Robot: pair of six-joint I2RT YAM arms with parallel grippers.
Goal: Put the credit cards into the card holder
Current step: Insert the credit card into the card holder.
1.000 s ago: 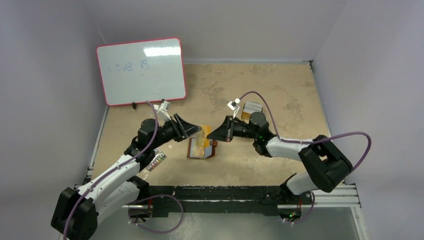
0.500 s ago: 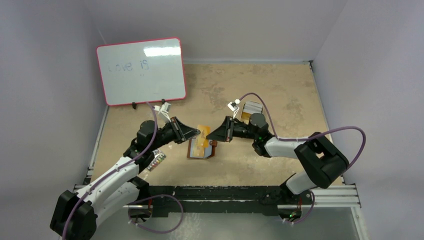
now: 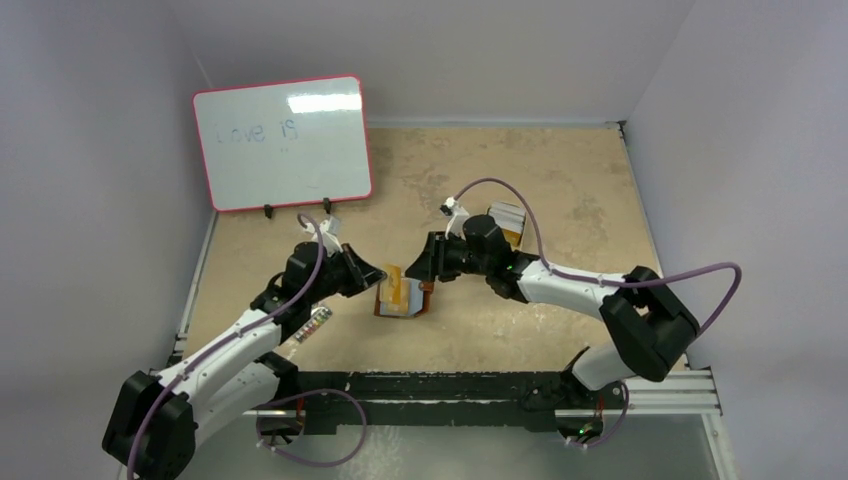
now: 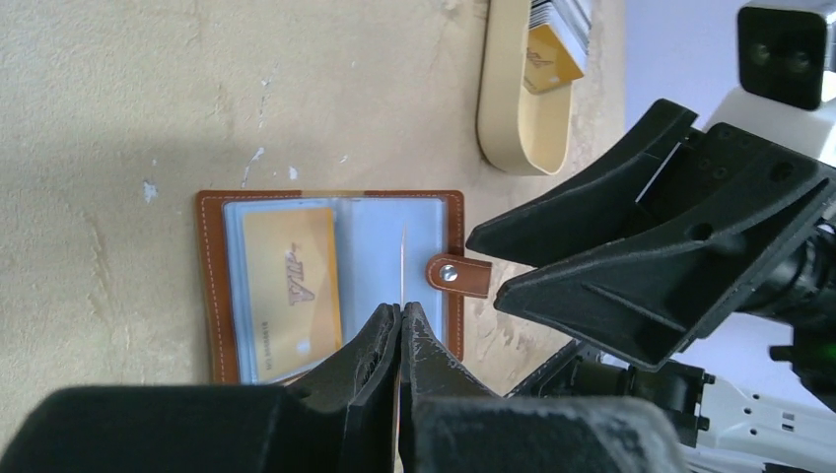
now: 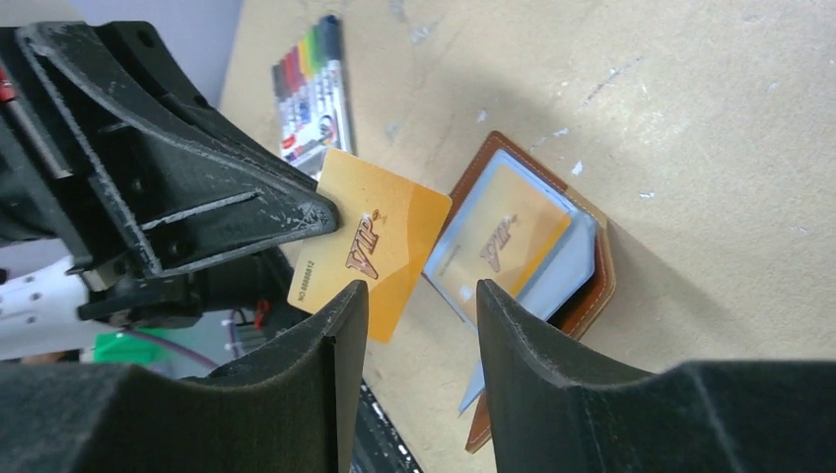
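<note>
The left gripper [image 4: 401, 313] is now clamping shut on a gold credit card [image 5: 370, 258] that the right gripper [image 5: 422, 296] was gripping a second ago. The right jaws are spreading and letting go, so the handover is finishing with the card hanging just above the open brown card holder [image 4: 204, 296] at mid-table, ready, I judge, for sliding into an empty pocket. The held card is showing "VIP" and a tiny line starting "NO.", a second gold card [image 4: 293, 286] marked alike is already sitting in one pocket, and the far-left whiteboard [image 3: 282, 140] is reading "Love is".
</note>
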